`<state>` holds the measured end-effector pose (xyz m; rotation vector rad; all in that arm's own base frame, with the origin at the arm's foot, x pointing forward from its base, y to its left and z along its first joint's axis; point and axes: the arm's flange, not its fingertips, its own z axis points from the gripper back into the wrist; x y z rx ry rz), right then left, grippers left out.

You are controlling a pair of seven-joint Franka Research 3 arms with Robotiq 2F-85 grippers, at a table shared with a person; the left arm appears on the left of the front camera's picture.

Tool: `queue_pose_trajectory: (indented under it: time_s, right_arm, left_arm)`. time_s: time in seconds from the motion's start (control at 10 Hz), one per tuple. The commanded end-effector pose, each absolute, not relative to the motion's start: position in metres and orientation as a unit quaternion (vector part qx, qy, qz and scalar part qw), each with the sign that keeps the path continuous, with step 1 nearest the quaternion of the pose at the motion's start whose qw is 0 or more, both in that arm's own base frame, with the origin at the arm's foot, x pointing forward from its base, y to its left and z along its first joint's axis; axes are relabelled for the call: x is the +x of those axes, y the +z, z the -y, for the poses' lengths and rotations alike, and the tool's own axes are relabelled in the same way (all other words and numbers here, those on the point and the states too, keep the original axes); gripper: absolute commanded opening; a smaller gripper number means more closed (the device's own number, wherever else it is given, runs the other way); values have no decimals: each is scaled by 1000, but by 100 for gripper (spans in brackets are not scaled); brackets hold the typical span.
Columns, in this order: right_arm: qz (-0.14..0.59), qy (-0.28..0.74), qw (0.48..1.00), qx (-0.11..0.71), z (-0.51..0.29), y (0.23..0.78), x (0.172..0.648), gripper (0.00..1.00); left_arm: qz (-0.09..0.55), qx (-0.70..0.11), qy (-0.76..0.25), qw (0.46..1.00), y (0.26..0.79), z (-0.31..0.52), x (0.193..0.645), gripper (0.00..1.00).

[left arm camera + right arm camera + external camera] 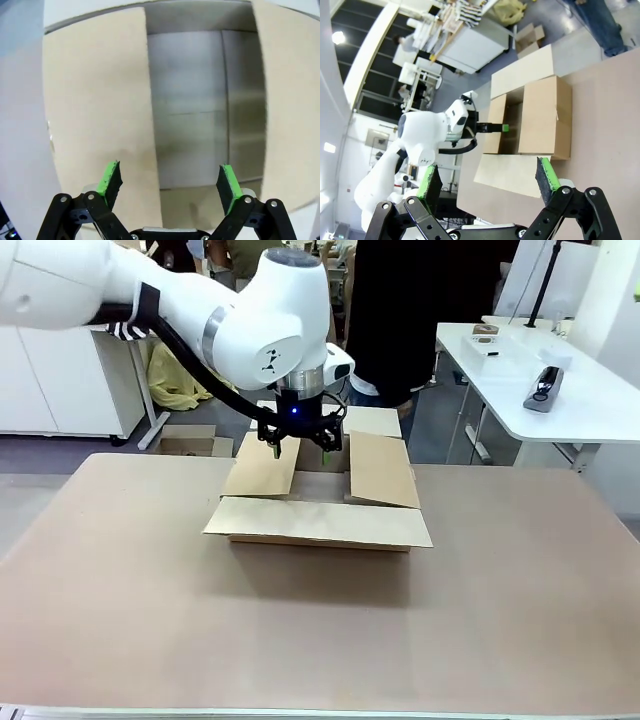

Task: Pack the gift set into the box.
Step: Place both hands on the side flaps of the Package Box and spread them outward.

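The left arm (270, 330) is stretched from the upper left to mid-frame, wrist turned straight down, so the left gripper (298, 448) is held over the open box (320, 522), fingers apart and empty. The box is set centrally on the desk (150, 620), flaps spread. The right gripper (487, 182) is seen with fingers parted, nothing held.

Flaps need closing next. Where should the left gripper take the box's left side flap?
Take the left side flap by its free inner edge, from above, a finger on each face: it is a thin sheet leaning over the box opening, that edge bare. The open left gripper hangs right there.
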<state>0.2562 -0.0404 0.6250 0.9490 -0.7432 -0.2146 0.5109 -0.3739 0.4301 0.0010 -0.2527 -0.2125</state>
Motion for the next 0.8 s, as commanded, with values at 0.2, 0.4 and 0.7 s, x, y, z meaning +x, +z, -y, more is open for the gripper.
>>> queue_pose_trajectory:
  time_s: [0.2,0.4,0.7]
  right_arm:
    - [351,-93,816,449,41,627,258,100]
    - [351,-93,816,449,41,627,258,100]
    - [351,-93,816,449,41,627,258,100]
  left_arm:
    - [136,112,-33,984,417,375,531,100]
    - [128,139,-39,981,409,372,529,100]
    - [119,181,-34,976,395,368,529,100]
